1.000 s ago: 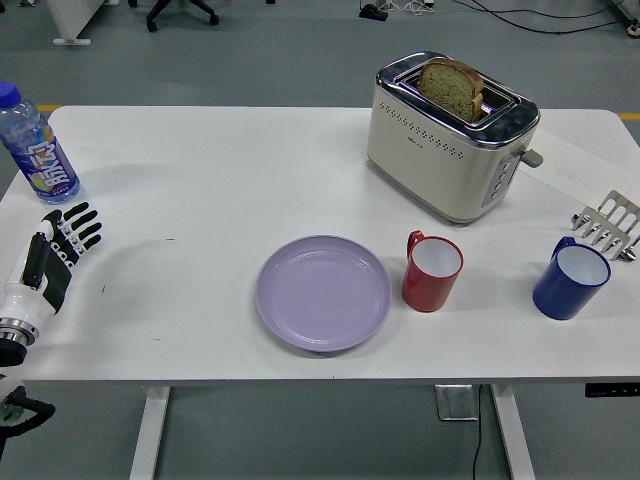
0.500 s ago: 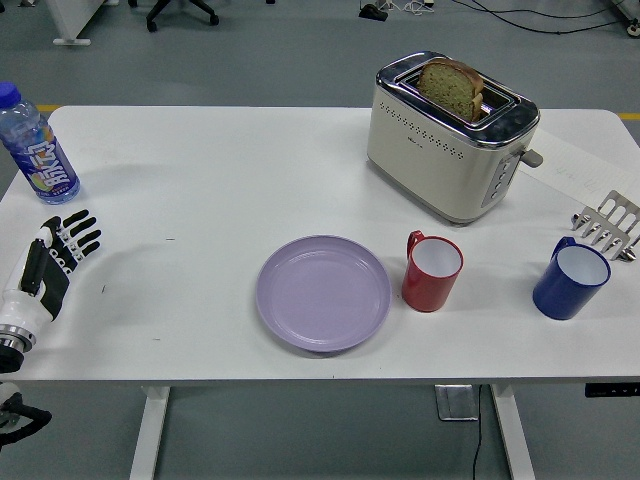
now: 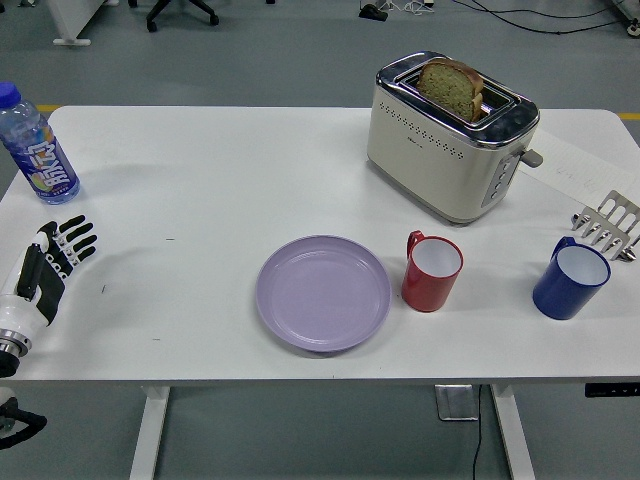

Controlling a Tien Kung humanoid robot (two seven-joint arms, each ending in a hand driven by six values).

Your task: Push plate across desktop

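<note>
A round lilac plate [image 3: 323, 292] lies flat near the front middle of the white table [image 3: 220, 180], with nothing on it. My left hand [image 3: 50, 262] hovers low over the table's front left corner, fingers spread and holding nothing, well to the left of the plate. No right hand shows.
A red mug [image 3: 431, 271] stands just right of the plate. A blue mug [image 3: 570, 279] and metal tongs [image 3: 607, 225] are at the far right. A cream toaster [image 3: 450, 137] with a bread slice is behind. A water bottle [image 3: 35, 147] stands at the back left.
My left hand has stayed near the left front edge of the table, away from the plate. Nothing has moved.
</note>
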